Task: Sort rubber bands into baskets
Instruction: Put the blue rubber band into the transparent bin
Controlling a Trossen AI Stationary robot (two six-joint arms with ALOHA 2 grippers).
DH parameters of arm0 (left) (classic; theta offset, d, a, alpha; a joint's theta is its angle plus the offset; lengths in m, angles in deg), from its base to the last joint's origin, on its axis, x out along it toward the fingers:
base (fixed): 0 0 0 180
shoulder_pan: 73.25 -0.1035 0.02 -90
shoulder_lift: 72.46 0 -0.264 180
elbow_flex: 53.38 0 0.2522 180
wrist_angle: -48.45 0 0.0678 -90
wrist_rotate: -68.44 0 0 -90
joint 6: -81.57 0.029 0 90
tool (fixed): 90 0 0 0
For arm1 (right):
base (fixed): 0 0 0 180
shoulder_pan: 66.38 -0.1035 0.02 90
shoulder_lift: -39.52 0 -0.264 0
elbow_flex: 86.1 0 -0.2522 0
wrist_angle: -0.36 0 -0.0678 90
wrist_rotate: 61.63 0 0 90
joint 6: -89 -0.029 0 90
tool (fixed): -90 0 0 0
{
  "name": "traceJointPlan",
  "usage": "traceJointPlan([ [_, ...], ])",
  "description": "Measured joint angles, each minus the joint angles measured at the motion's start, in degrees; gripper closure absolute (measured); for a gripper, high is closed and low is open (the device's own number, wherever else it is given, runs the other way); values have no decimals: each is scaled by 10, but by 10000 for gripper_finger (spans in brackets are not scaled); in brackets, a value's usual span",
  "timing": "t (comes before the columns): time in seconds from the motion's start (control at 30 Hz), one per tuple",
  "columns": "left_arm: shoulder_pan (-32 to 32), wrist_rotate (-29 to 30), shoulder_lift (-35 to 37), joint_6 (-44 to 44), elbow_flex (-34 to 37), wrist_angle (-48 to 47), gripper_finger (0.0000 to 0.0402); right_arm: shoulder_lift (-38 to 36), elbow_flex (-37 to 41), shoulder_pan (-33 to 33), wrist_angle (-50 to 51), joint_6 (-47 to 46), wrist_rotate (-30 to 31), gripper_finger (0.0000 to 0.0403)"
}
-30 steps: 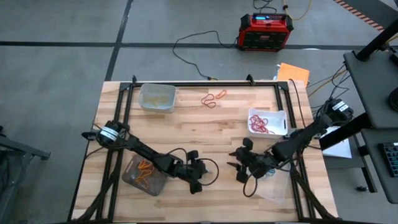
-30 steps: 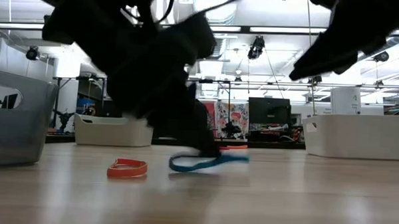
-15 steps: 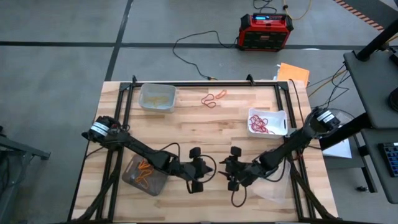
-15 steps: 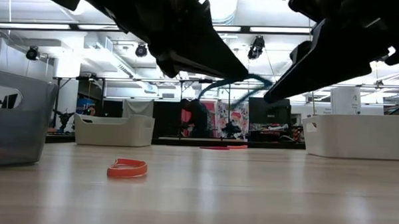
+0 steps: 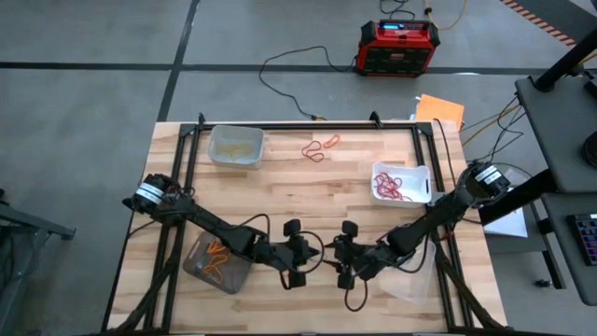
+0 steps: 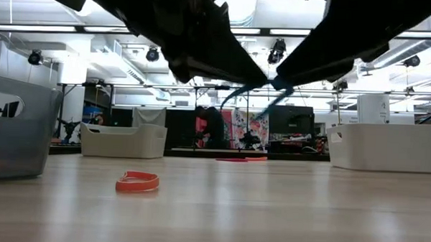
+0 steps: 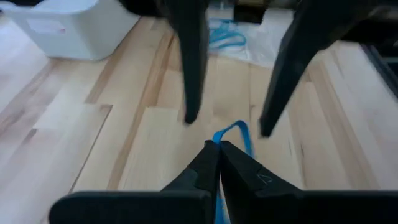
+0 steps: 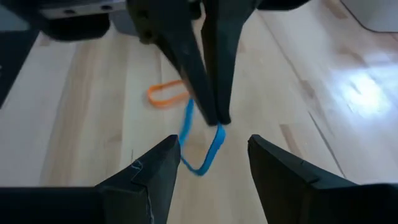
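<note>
The left gripper [image 5: 315,254] and right gripper [image 5: 332,258] meet tip to tip over the table [image 5: 280,201] — nearly touching. Behind the left gripper, under its arm, sits the grey tub [image 5: 216,262] holding orange bands [image 5: 218,252]. Beyond the right gripper stands the white tub [image 5: 419,174] with red bands [image 5: 389,186]. Far past both — a clear tub [image 5: 235,147] and loose bands [image 5: 320,147].

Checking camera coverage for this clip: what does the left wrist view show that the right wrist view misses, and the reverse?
Only the left wrist view shows a white plastic tub and clear plastic sheeting with blue rubber bands. Only the right wrist view shows an orange rubber band lying flat on the wooden table. Both show the thin blue rubber band pinched in the shut left gripper, with the open right gripper facing it.
</note>
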Motion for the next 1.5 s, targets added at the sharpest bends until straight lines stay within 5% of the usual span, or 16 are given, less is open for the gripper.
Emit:
traceJointPlan([
  [0.3, 1, -6, 0, 9, -1, 16, 401, 20, -11, 6, 7, 9, -15, 241],
  [0.63, 2, -6, 0, 22, -1, 20, 402, 16, -11, 6, 7, 36, -16, 382],
  [0.77, 2, -9, 0, -1, -1, 23, 398, 15, -11, 6, 7, 39, -30, 392],
  [1.07, 2, -46, 1, -12, -12, 22, 306, 2, -11, 6, 36, 33, -76, 394],
  [1.23, 2, -46, 1, -11, -45, -45, 245, -8, -60, 5, 185, -1, -105, 394],
  [1.5, 16, -46, 1, -21, -153, -259, 206, -6, -231, -22, 597, -98, -130, 394],
])
